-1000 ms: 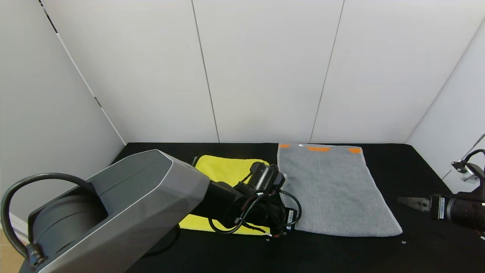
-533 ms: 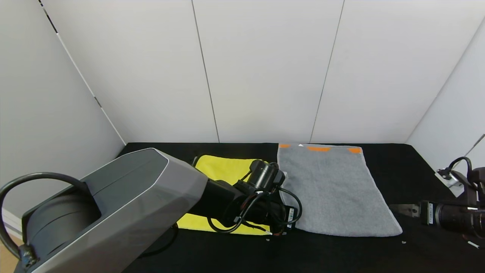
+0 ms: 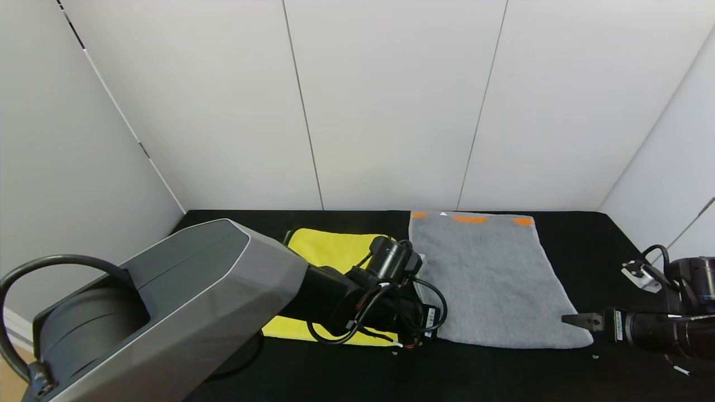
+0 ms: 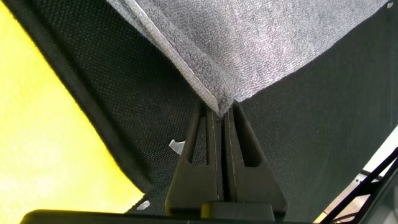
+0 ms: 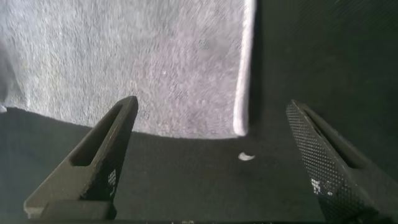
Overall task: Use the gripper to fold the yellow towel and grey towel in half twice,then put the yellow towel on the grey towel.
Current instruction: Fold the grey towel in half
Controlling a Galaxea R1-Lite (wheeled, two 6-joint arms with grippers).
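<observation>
The grey towel (image 3: 491, 279) lies flat on the black table, its orange shapes (image 3: 469, 219) at the far end. To its left lies the yellow towel (image 3: 335, 245), partly hidden by my left arm. My left gripper (image 4: 221, 115) is shut on the near left corner of the grey towel (image 4: 261, 43), and the yellow towel (image 4: 43, 124) shows beside it. My right gripper (image 3: 575, 321) is low at the grey towel's near right corner. In the right wrist view my right gripper (image 5: 212, 106) stands open, with the towel's corner (image 5: 239, 124) between and just beyond its fingertips, apart from them.
The table (image 3: 592, 245) is covered in black cloth and enclosed by white walls behind and on both sides. A small white scrap (image 5: 247, 157) lies just off the grey towel's near right corner. My left arm's large grey link (image 3: 184, 301) fills the near left.
My right gripper has moved left and lower, up to the grey towel's near right corner, staying open. The left arm and both towels have hardly moved.
</observation>
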